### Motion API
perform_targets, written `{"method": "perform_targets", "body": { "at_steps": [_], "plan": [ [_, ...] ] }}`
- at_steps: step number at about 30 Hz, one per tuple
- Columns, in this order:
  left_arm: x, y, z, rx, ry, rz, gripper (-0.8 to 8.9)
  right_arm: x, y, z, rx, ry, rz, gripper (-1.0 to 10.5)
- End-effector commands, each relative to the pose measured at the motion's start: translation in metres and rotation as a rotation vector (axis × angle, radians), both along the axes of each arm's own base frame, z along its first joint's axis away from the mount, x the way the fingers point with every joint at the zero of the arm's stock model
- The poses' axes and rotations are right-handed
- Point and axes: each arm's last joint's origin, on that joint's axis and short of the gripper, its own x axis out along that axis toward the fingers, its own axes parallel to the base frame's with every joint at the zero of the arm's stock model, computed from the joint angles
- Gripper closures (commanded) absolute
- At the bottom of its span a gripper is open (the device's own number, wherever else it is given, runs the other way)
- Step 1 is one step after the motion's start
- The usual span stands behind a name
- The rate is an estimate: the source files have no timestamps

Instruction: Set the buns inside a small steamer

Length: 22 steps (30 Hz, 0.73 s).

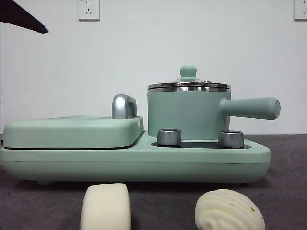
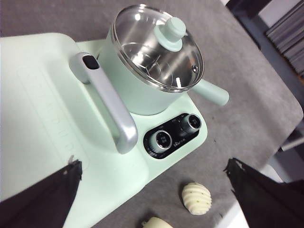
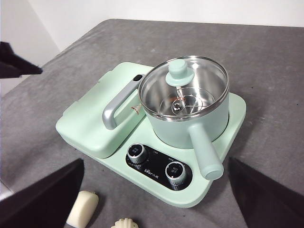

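Steamer (image 1: 184, 117) matt mint, steel rim, glass lid (image 2: 154, 45); tabletop (image 3: 266, 61) grey felt-like.

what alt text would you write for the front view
A mint-green small steamer with its glass lid on sits on a cooker base, and two cream buns lie on the grey table in front.

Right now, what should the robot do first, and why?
Probably lift the glass lid off the small steamer by its knob: it still covers the pot, both buns lie on the table, and both grippers hover open, holding nothing.
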Motion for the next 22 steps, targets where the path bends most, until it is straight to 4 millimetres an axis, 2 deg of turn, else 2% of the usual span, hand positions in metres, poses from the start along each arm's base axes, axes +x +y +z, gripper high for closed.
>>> {"method": "perform_targets", "body": {
  "at_steps": [1,11,22],
  "plan": [
    [0.018,-0.011,0.016,0.029,-0.004,-0.054,3.17,-0.001,0.0,0.004,0.011,-0.01,0.001,4.6],
    [0.088,-0.064,0.042,0.161,0.1,-0.174,3.17,-0.001,0.0,0.004,0.01,-0.012,0.001,4.6],
    [0.142,-0.135,0.047,0.412,0.128,-0.221,3.17,-0.001,0.0,0.004,0.005,-0.015,-0.001,4.6]
  ]
}}
